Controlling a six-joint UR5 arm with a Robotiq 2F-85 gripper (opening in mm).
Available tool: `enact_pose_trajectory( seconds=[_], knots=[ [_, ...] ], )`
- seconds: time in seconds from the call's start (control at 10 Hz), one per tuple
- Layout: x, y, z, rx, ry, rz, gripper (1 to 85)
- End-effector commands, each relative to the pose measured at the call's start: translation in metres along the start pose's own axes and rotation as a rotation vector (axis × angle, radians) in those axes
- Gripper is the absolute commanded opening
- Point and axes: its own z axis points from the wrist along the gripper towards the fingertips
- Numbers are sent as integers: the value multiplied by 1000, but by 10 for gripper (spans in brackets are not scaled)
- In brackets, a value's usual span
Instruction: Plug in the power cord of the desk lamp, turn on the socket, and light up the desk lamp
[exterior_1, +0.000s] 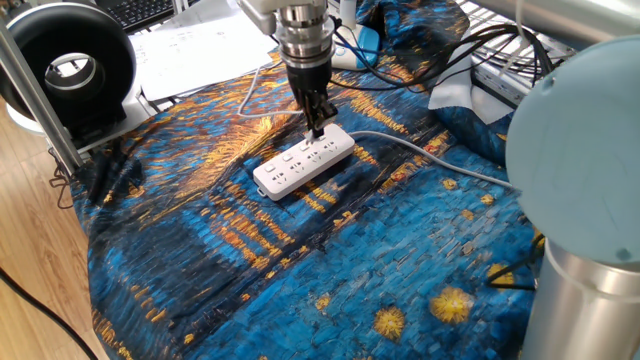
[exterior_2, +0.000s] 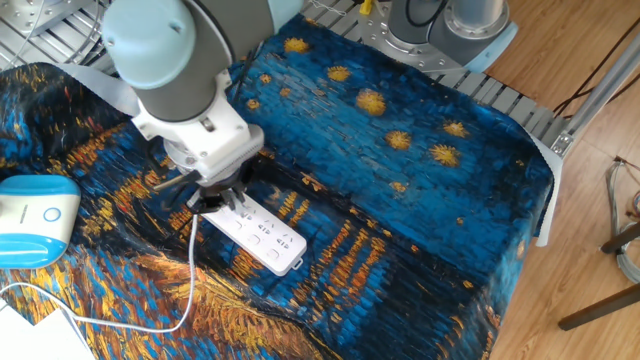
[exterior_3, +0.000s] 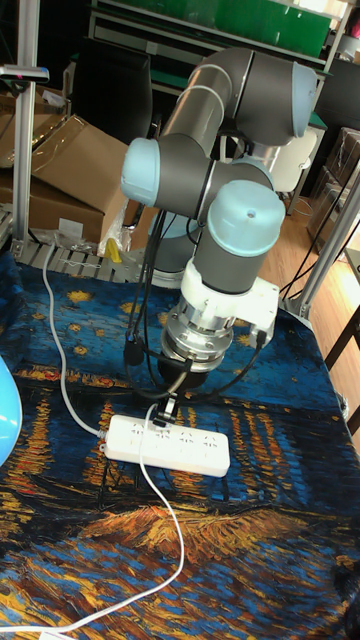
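The socket is a white power strip lying at an angle on the blue and orange cloth. My gripper points straight down over its far end, shut on the small white plug of the power cord. The plug sits at or just above an outlet; I cannot tell whether it is seated. From the gripper the thin white cord runs over the socket and across the cloth. The desk lamp's light-blue base rests at the left, apart from the socket. The fingers hide the plug.
A thicker grey-white cable leaves the strip's far end toward the right. A large black ring-shaped device stands back left behind a metal post. Papers and black cables lie at the back.
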Motion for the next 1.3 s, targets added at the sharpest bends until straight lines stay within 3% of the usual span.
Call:
enact_pose_trajectory(
  seconds=[0.0,0.2,0.4,0.9,1.2],
  knots=[
    [13,-8,2,39,64,-49,13],
    [12,-3,5,29,76,-43,13],
    [1,3,6,13,50,-35,13],
    [-2,10,11,15,82,-19,13],
    [9,2,6,7,97,-37,13]
  ],
)
